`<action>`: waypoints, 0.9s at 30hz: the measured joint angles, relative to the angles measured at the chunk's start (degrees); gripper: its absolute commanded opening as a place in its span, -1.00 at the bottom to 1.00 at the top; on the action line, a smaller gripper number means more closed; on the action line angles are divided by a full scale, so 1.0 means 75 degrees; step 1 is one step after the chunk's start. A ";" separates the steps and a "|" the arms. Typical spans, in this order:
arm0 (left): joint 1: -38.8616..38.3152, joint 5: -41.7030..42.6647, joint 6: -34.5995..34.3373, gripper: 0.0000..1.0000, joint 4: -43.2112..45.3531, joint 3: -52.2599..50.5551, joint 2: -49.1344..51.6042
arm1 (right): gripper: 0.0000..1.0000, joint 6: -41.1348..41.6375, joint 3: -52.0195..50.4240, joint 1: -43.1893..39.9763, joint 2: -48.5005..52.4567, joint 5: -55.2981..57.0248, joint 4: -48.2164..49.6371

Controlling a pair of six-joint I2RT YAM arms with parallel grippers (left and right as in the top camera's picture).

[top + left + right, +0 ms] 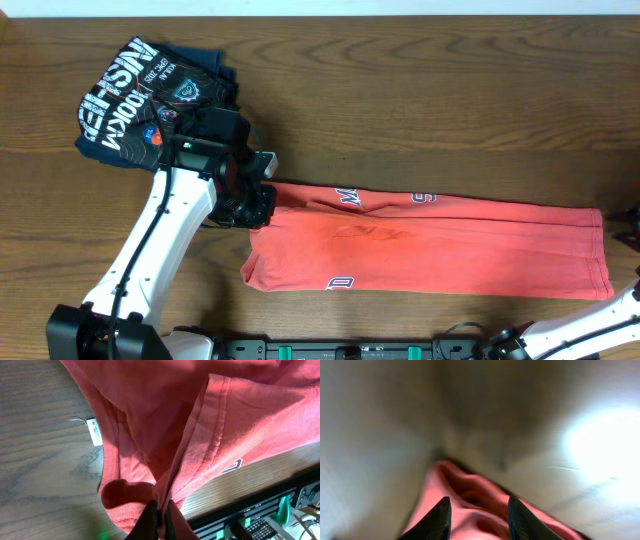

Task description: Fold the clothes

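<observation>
Closest to you, your left hand [161,517] is clamped shut on the T-shirt [440,250]. Its two dark fingers [176,522] are pressed together on a doubled seam of orange-red cloth, with no gap showing between them. From that pinch the fabric rises in a ridge. The collar curves away beside it, and the small white neck label [94,431] lies flat against the wood of the counter [450,100].

Your right hand [479,500] stands narrowly parted, with a clear gap between the fingertips. That view is badly blurred. Orange-red cloth shows in the gap and beyond it, but you cannot tell from it whether either finger touches the fabric. From overhead only a sliver of this hand shows, at the right edge, just beside the shirt's right end.

Further out, the T-shirt lies as one long, narrow band across the middle of the counter. It runs from the left hand's grip to the right edge. Bits of white-edged navy lettering [425,197] peek out along its far edge and again near its front left corner.

Farthest away, in the back left corner, a navy shirt [130,105] sits folded, just behind the left hand and apart from the orange one.
</observation>
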 measured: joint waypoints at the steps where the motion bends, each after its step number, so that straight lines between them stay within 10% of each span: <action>1: 0.0000 0.0000 0.0000 -0.88 0.0003 0.0000 0.0000 | -0.30 -0.0102 0.0035 0.0000 -0.0003 -0.0219 -0.0009; 19: 0.0000 -0.0003 0.0020 -0.87 0.0198 0.0000 0.0000 | -0.03 -0.2069 0.0085 0.0580 -0.0245 -0.3095 -0.0181; 27: 0.0000 -0.0058 0.0020 -0.86 0.0251 0.0000 0.0000 | -0.04 -0.2498 0.0108 0.1169 -0.2923 -0.4403 -0.0210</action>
